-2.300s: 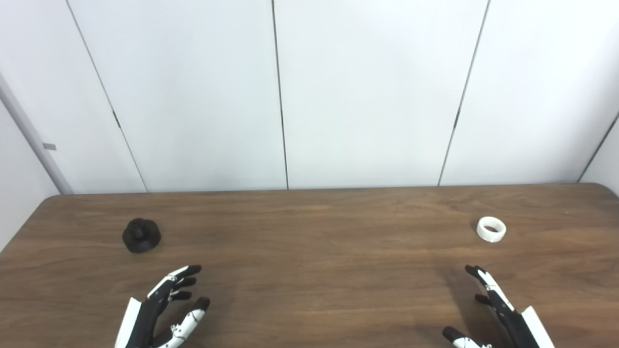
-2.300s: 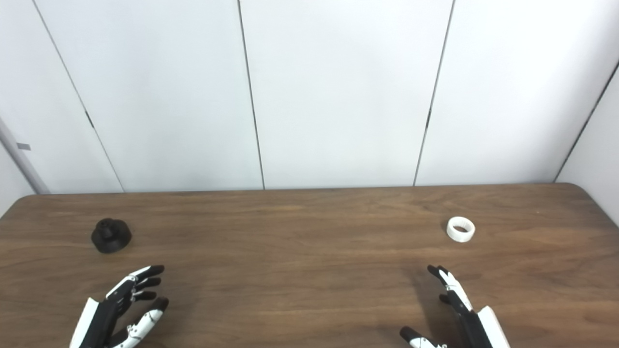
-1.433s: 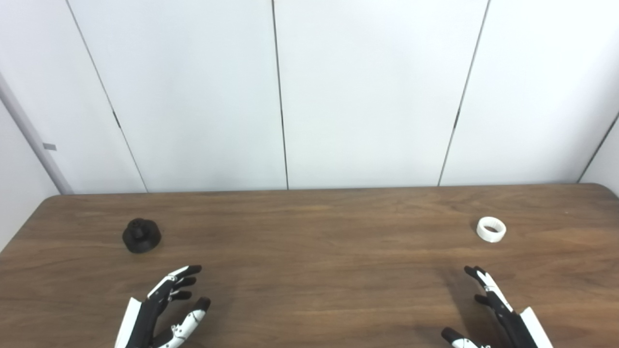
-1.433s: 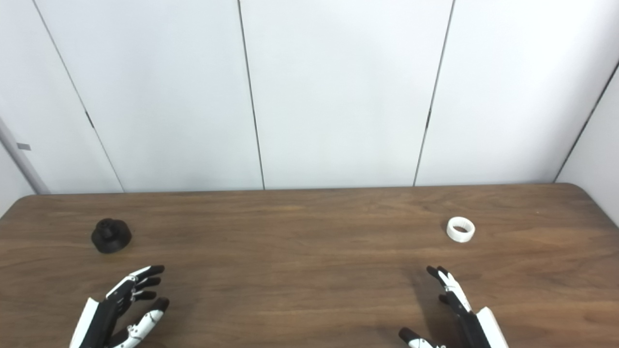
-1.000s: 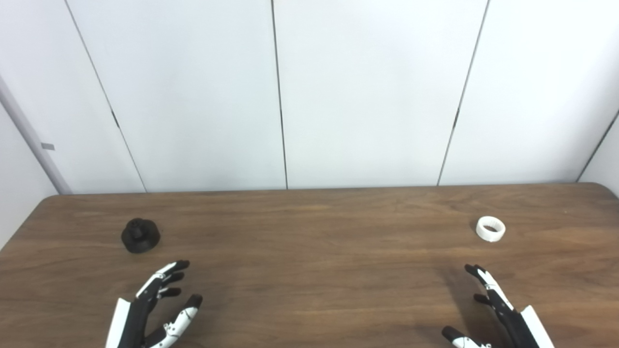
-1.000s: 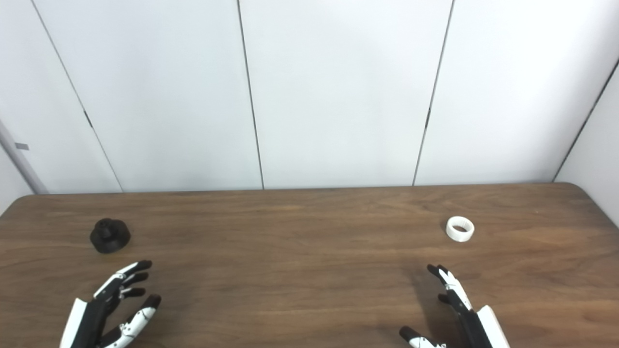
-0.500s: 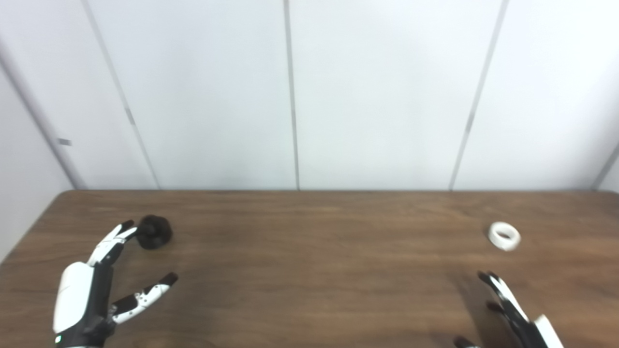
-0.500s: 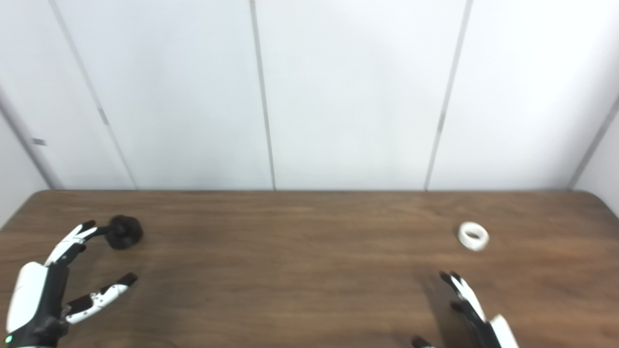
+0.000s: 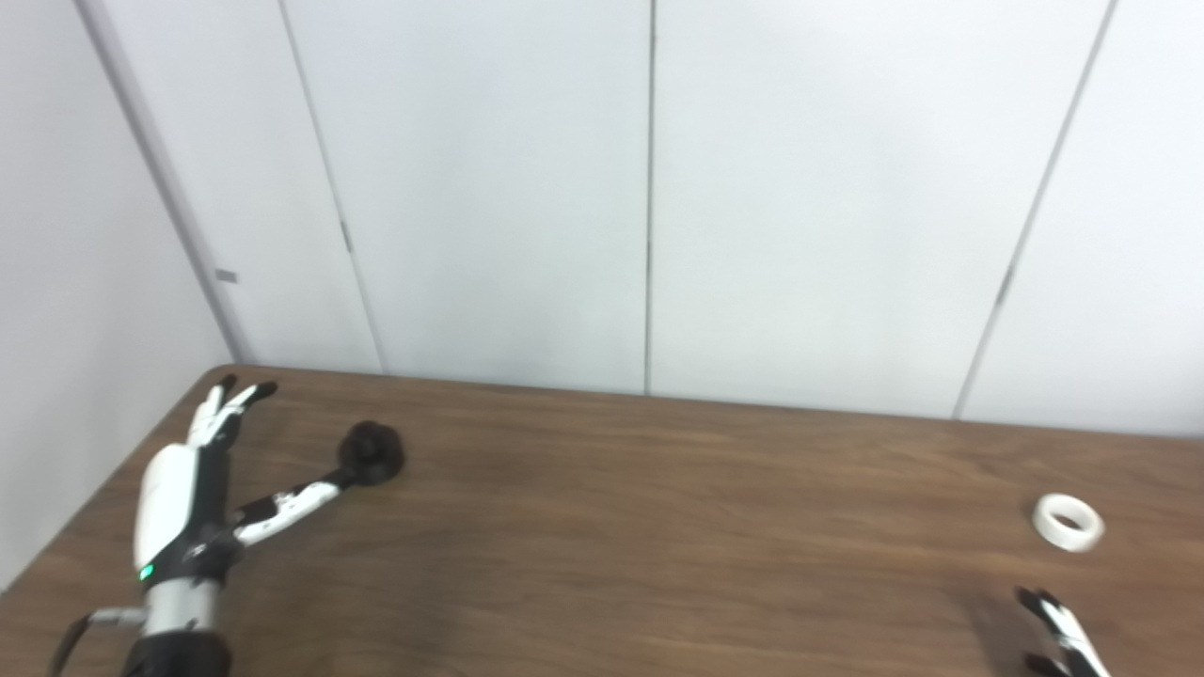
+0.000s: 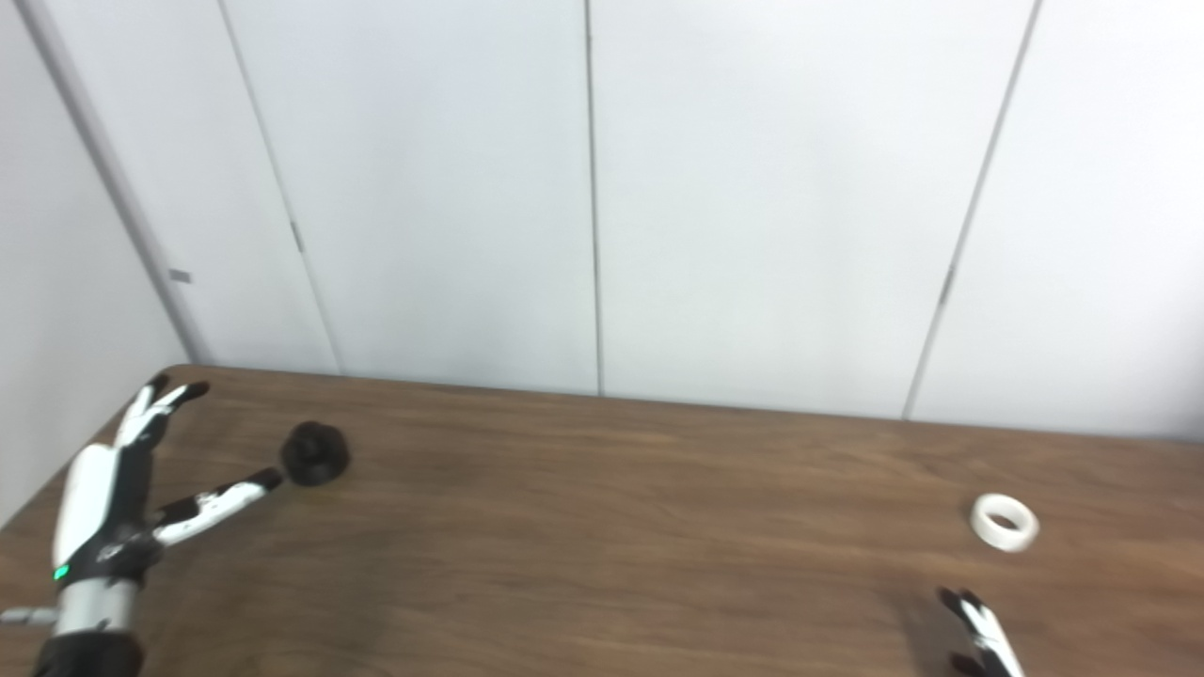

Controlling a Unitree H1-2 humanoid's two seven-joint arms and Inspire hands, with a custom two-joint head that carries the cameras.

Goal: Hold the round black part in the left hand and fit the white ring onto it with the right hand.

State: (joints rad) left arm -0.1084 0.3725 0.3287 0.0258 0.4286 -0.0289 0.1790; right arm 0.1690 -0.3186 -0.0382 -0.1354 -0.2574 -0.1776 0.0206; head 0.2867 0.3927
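Note:
The round black part rests on the wooden table at the far left. My left hand is raised beside it and open, fingers pointing at the table's back left corner and the thumb tip right by the part's near side. The white ring lies at the right of the table. Of my right hand only the fingertips show at the bottom right edge, a little nearer than the ring and apart from it.
White wall panels stand right behind the table's far edge. The table's left edge runs close by my left hand. Bare wood spans the stretch between the black part and the ring.
The camera has swung left and tilted. My left hand rose and reached forward to the left of the black part, spreading its thumb. The right hand sank toward the frame's bottom edge.

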